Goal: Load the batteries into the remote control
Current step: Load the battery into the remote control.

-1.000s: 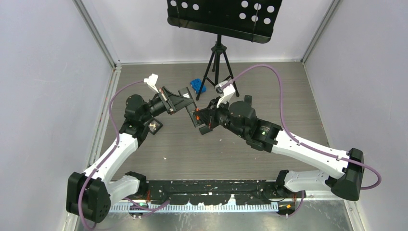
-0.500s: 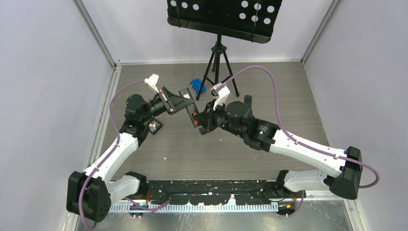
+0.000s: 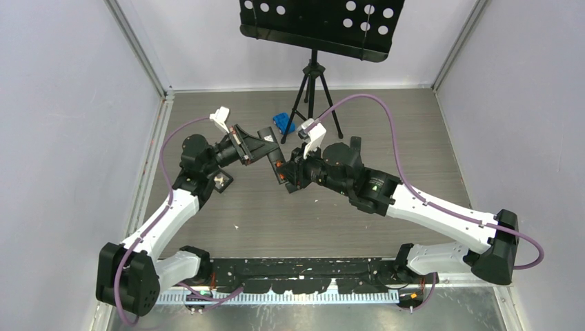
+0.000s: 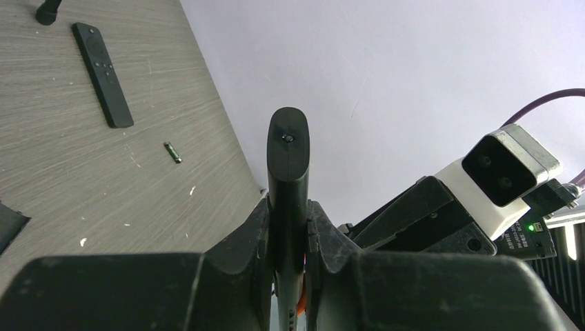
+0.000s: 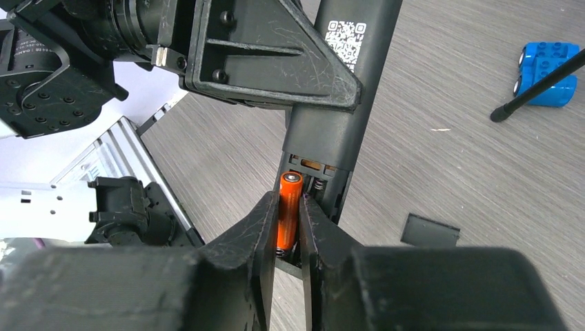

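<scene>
You've got three plain pale-lavender walls: left wall (image 3: 69, 138), back wall (image 3: 200, 41), right wall (image 3: 524, 103). A metal left post (image 3: 138, 49) and right post (image 3: 459, 41) run up the back corners. Below them is a grey wood-grain table (image 3: 386, 124), grain running side to side, with a few white specks on it. At the back your black tripod (image 3: 314, 83) stands with its feet on the table. It carries a black panel (image 3: 321, 24) with round holes, its top cut off by the frame. A bare metal strip (image 3: 455, 314) lines the near edge. Light is flat and even across walls and table.
</scene>
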You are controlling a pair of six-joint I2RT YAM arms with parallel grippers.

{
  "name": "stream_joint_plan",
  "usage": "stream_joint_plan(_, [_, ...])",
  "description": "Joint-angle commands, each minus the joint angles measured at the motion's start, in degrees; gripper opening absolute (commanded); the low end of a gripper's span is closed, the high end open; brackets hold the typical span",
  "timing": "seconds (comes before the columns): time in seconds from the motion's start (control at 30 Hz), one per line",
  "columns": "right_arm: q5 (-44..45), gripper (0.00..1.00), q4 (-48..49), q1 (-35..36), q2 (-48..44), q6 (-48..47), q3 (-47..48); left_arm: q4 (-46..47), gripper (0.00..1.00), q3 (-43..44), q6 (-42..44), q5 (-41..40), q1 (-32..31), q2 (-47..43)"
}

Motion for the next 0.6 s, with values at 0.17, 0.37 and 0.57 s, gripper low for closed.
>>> stream_joint_plan(0.17, [2.45, 0.34, -2.7, 0.39, 0.32, 0.36, 3.68, 4.84, 0.0, 2.13, -2.36, 1.41, 0.18, -0.84])
stream_joint_plan(0.37, [2.94, 0.45, -1.96, 0.39, -0.14, 1.57, 4.61, 4.29, 0.0, 1.96, -1.64, 1.2, 0.23, -0.93])
stream_joint_plan(0.57, [3.28, 0.56, 1.28, 0.39, -4.37, 6.19, 2.64, 4.09, 0.0, 1.96, -0.5, -0.06, 0.23, -1.06])
